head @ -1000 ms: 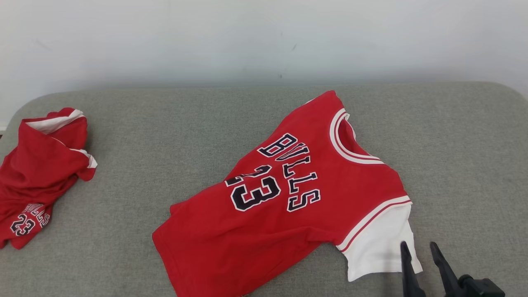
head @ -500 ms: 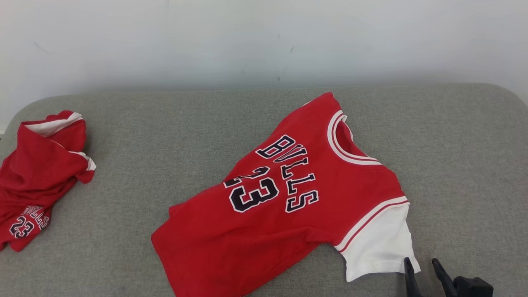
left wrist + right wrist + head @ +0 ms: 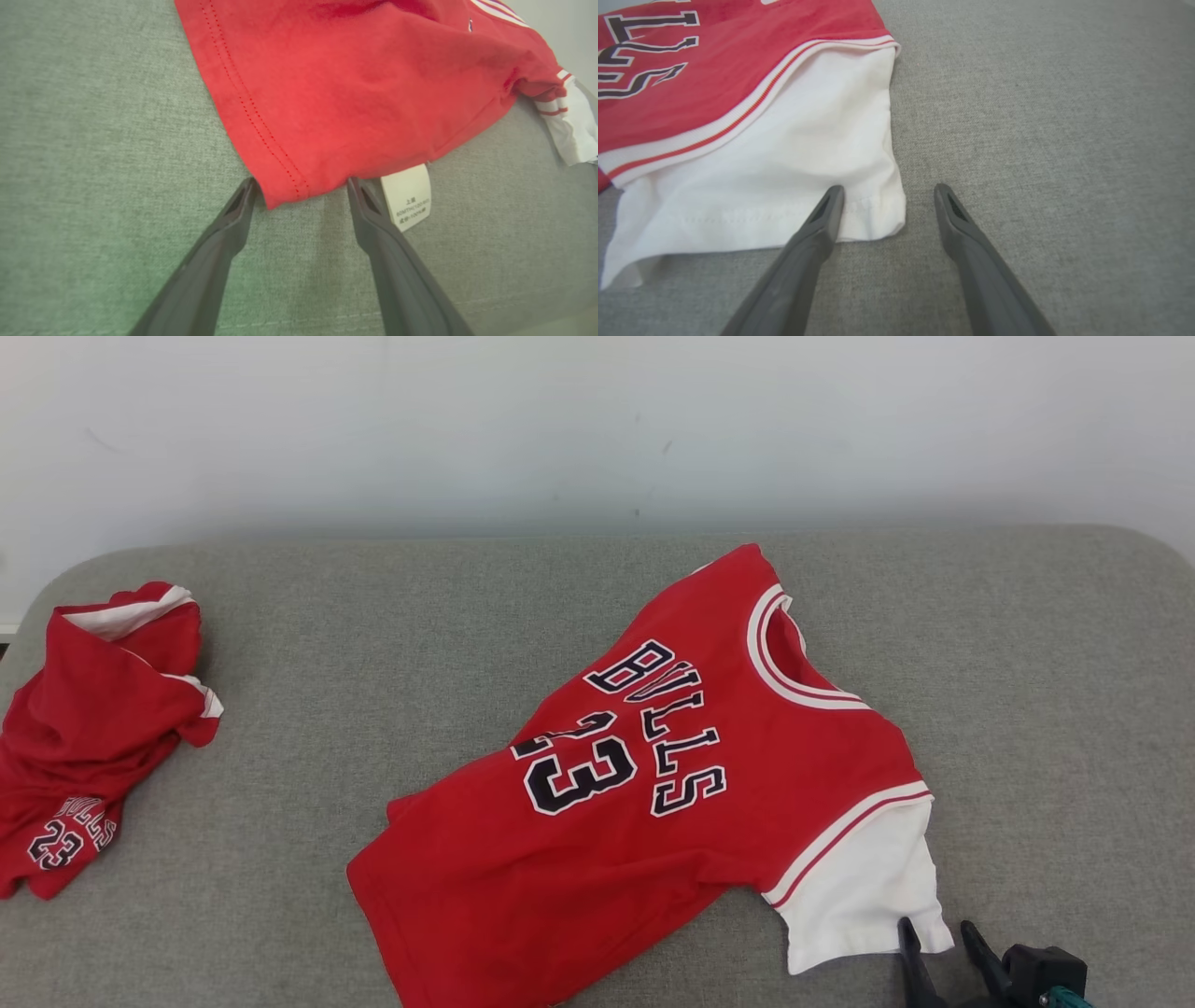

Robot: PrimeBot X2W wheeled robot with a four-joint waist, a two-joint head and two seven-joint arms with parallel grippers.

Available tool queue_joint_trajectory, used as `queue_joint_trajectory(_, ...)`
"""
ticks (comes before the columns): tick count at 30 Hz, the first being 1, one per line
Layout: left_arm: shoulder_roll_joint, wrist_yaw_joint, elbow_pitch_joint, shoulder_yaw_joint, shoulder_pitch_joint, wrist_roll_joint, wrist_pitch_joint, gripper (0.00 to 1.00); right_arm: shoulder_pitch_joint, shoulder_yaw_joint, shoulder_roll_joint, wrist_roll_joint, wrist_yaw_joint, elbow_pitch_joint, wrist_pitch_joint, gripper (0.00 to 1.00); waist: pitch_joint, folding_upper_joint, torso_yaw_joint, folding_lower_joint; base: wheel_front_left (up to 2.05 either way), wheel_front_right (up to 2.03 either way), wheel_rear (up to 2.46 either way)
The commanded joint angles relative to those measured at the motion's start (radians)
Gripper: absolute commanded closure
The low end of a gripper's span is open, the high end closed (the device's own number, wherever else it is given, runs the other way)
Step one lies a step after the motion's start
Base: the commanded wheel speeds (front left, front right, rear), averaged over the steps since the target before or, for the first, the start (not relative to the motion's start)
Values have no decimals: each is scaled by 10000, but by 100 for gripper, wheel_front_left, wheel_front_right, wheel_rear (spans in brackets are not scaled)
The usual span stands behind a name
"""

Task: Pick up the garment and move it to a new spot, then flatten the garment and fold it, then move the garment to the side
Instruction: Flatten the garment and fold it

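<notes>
Red short-sleeved jersey [image 3: 653,803] with white sleeves lies spread on grey fabric worktop [image 3: 373,616]. Left gripper [image 3: 301,184] released, jaws wide, red hem corner between its fingertips. Right gripper [image 3: 888,189] released, white sleeve corner between its fingertips. Crumpled second red jersey [image 3: 93,728] well apart from both.

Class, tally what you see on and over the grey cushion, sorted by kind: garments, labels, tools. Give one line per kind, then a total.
Red garments: 2, the spread jersey and the crumpled garment
Labels: 1, the care label at the spread jersey's hem
Tools: 2, the left tool and the right tool, both open
Total: 5
</notes>
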Motion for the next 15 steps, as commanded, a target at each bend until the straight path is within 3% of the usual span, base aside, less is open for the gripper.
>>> queue_joint_trajectory(1, -9, 23, 82, 26, -128, 4, -33, 0, -39, 127, 90, 114, 12, 225, 27, 0, -8, 0, 10, 0, 0, 0, 0)
queue_joint_trajectory(3, -9, 23, 331, -178, -276, -35, -33, 0, -72, 231, 90, 172, 12, 478, 33, 0, -35, 0, 33, 0, 0, 0, 0)
queue_joint_trajectory(4, -14, 23, 478, -289, -336, -1, -33, 44, -74, 279, 99, 204, 12, 578, 53, 0, -47, 0, 38, 0, 0, 0, 0)
queue_joint_trajectory(5, -9, 23, 557, -341, -422, -23, -32, 61, -79, 353, 109, 217, 13, 644, 58, 8, -61, 0, 33, 0, 0, 0, 0)
queue_joint_trajectory(6, -8, 23, 591, -358, -486, -84, -32, 98, -82, 459, 118, 239, 15, 729, 61, 58, -73, 0, 19, 0, 0, 0, 0)
queue_joint_trajectory(7, -12, 23, 616, -382, -515, -102, -33, 100, -95, 537, 119, 283, 16, 776, 61, 100, -84, 0, -1, 0, 0, 0, 0)
queue_joint_trajectory(12, -6, 23, 534, -609, -316, -152, -33, 100, 53, 647, 71, 566, 13, 494, 52, 100, -154, 0, -78, 0, 0, 0, 0)
queue_joint_trajectory(15, 0, 23, 25, -253, -23, -264, -33, 100, 380, 645, -13, 772, 13, -90, 15, 100, -214, 0, -82, 0, 0, 0, 0)
